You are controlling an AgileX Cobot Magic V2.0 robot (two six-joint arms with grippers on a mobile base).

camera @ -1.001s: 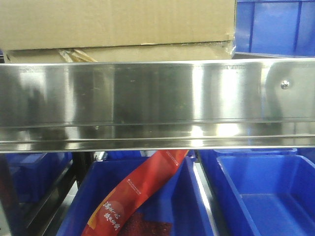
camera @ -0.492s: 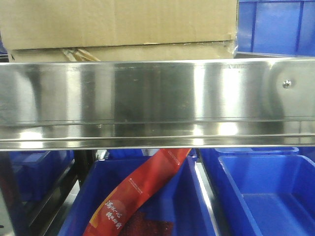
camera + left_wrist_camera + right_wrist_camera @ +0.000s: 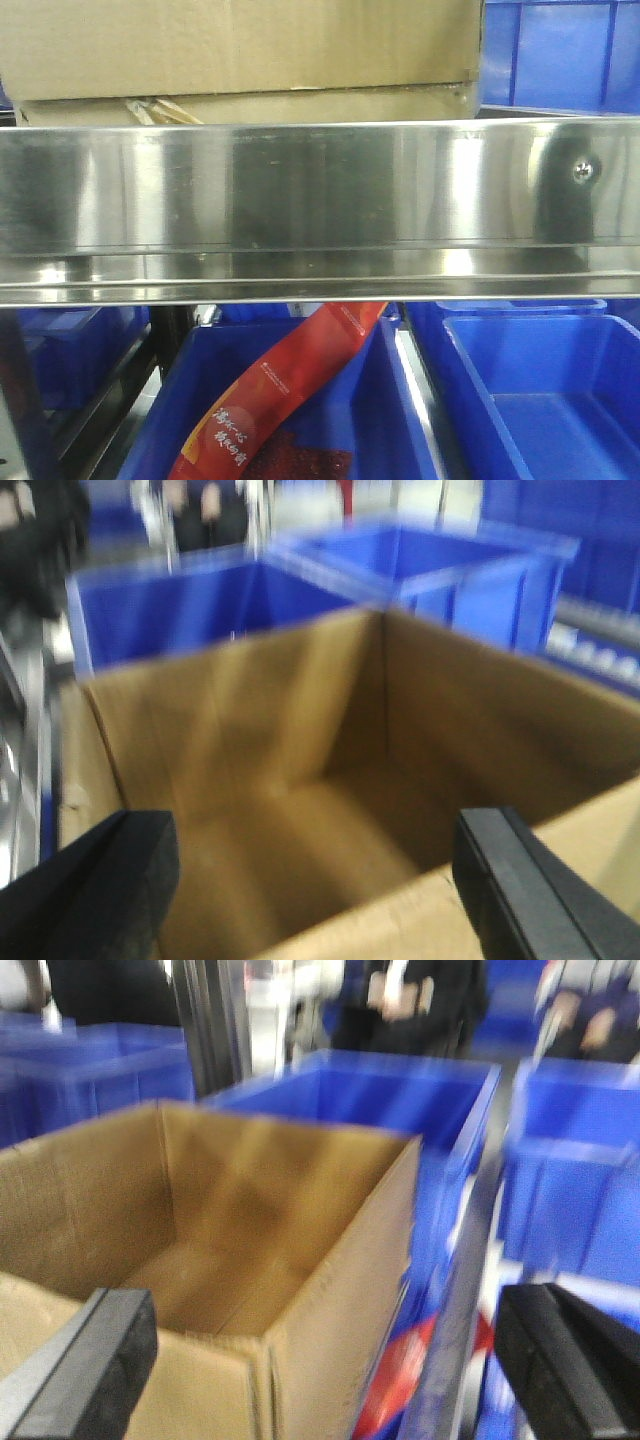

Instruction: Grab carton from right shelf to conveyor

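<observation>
Facing the right shelf (image 3: 300, 190) head-on in the front view: a mirror-like steel rail across the middle, with one small screw (image 3: 582, 171) near its right end. Resting on that shelf, above and behind the rail, the carton (image 3: 240, 50), cut off at the top edge, with frayed tape at its lower left. Below the rail, blue bins (image 3: 540, 400), with a red packet (image 3: 290, 390) leaning in the left one. Carton's inside hidden from this angle.

Shown only by the wrist cameras: the carton's open top and bare brown interior, with more blue bins beyond. Left pincer (image 3: 315, 865) released, black fingers (image 3: 120, 880) spread wide at the carton's near edge, gripping nothing. Right pincer (image 3: 330, 1360) likewise released, spread around the carton's near right corner. Both wrist views blurred, so impossible to tell whether touching the cardboard or just apart.
</observation>
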